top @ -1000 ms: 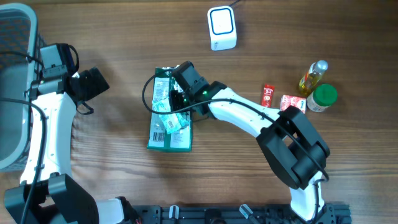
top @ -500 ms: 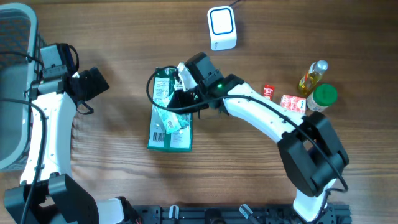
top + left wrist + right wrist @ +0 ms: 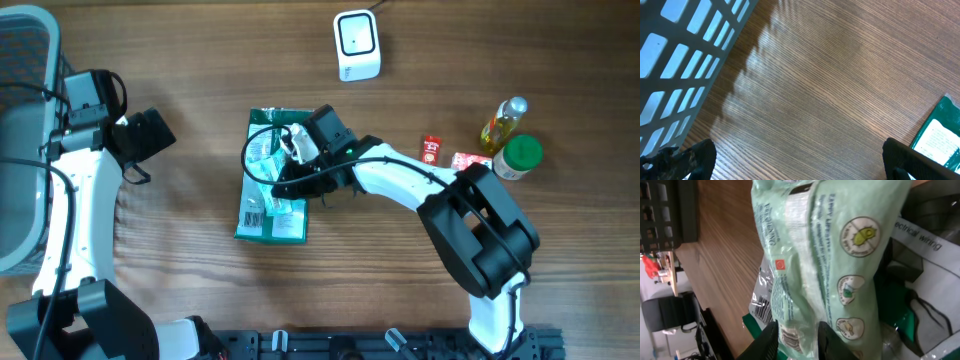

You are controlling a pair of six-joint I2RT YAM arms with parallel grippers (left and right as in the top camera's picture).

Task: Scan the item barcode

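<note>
While right gripper point(image 3: 796, 341) sat over pale green packet point(image 3: 830, 255), fingers point(image 3: 769, 337) close together over its face, grip could not be confirmed. Left gripper point(image 3: 799, 159) hung wide open above table point(image 3: 830, 85).

Each arm consists of white link shells joined by black joint housings. The left arm point(image 3: 70, 200), left of the green package point(image 3: 270, 225), carries a black cable looped beside its wrist. The right arm point(image 3: 400, 183), right of the package, has a bulky black joint block. The left gripper point(image 3: 796, 152) has black fingers point(image 3: 695, 160)
</note>
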